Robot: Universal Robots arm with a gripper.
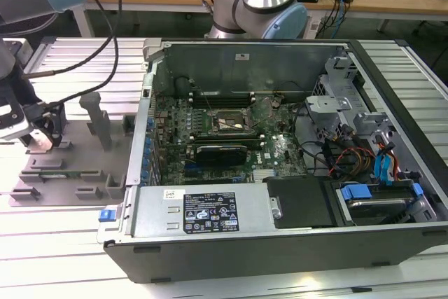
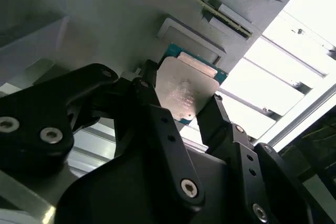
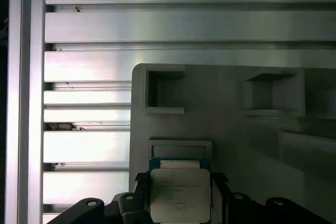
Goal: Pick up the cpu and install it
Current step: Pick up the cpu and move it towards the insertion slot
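The cpu (image 2: 187,88) (image 3: 180,196), a flat square chip with a silvery top and a thin green rim, sits between my two black fingers in both wrist views. My gripper (image 2: 184,97) (image 3: 180,186) is shut on its two opposite edges, right by a shallow pocket of the grey holder block (image 2: 105,14) (image 3: 231,129). In the exterior view my gripper (image 1: 40,135) hangs over the holder block (image 1: 70,167) at the exterior view's left, outside the computer case. The dark metal-framed socket (image 1: 227,122) lies on the green board (image 1: 280,150) inside the case.
The open computer case (image 1: 210,211) stands at the exterior view's right, with cables and drive bays (image 1: 364,166) along one side. Grey posts (image 1: 94,117) rise from the holder block. A ribbed aluminium table (image 3: 86,27) lies underneath. The arm's base (image 1: 262,5) stands behind the case.
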